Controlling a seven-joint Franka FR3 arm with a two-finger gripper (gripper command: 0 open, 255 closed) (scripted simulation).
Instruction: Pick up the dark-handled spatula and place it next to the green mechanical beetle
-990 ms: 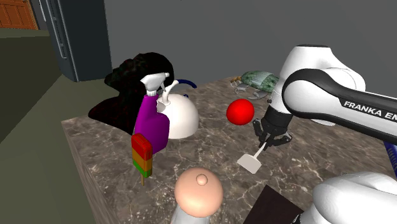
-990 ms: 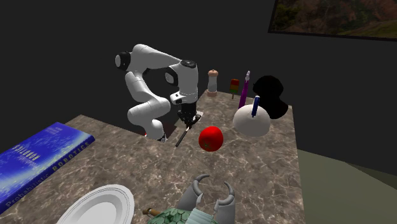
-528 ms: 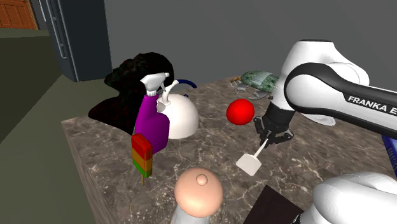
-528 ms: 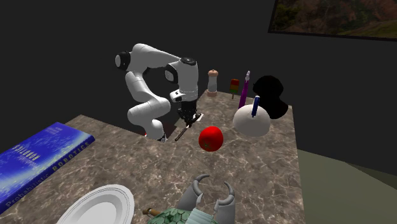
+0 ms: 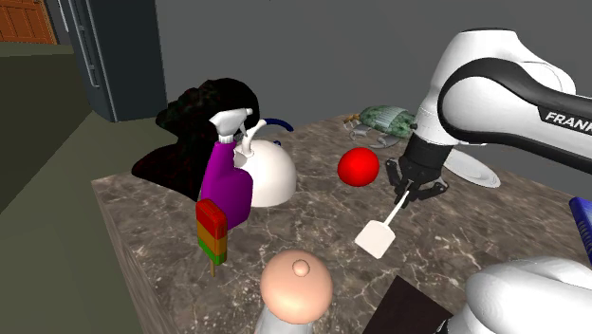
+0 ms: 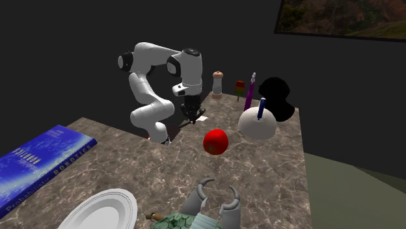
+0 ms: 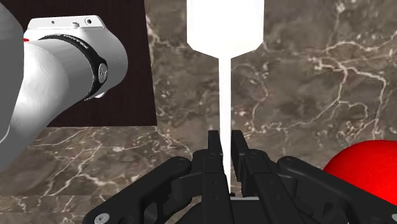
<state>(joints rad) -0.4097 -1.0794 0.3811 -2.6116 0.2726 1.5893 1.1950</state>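
Jaws, clamped on the spatula, have raised it higher off the marble counter.

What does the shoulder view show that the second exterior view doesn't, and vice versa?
Shoulder view: a dark tall cabinet and a wooden door beyond the table. Second exterior view: a framed picture and the blue book with its lettered cover. Both: the pincer shut on the spatula, the red ball and the green beetle.
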